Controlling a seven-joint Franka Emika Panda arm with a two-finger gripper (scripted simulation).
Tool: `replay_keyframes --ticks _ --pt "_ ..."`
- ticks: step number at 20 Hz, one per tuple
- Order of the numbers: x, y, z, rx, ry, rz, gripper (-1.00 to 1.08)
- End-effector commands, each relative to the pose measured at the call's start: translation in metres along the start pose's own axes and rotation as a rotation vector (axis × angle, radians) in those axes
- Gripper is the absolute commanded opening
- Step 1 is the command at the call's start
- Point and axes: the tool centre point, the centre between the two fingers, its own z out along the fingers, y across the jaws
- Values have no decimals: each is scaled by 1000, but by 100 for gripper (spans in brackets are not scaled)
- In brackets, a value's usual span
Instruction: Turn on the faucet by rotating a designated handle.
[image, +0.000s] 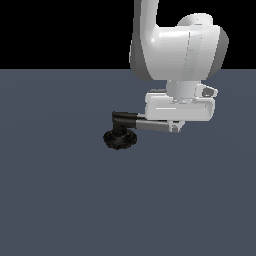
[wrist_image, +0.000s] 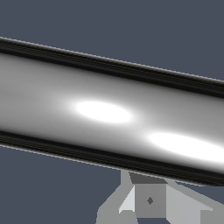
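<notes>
The faucet (image: 120, 138) stands mid-floor on a round ribbed black base, with a short black elbow (image: 123, 119) on top. From the elbow the chrome handle (image: 152, 125) runs level toward the exterior view's right. It ends under the white hand of my gripper (image: 175, 128), whose short fingers hang down against its far end. In the wrist view the handle (wrist_image: 109, 113) fills the frame as a broad shiny bar. Past it the grey fingertips (wrist_image: 148, 200) sit pressed together with nothing between them. The bar lies alongside the fingers, not between them.
A flat, dark blue-grey floor (image: 60, 200) spreads all around the faucet. The arm's large white links (image: 175, 45) rise above the hand. No other objects show.
</notes>
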Motion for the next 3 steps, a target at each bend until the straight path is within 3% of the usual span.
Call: replay_keyframes --ticks 1,3 --pt "5 16 3 -4 -1 15 -100" --pt "8 18 3 -4 -1 15 -100"
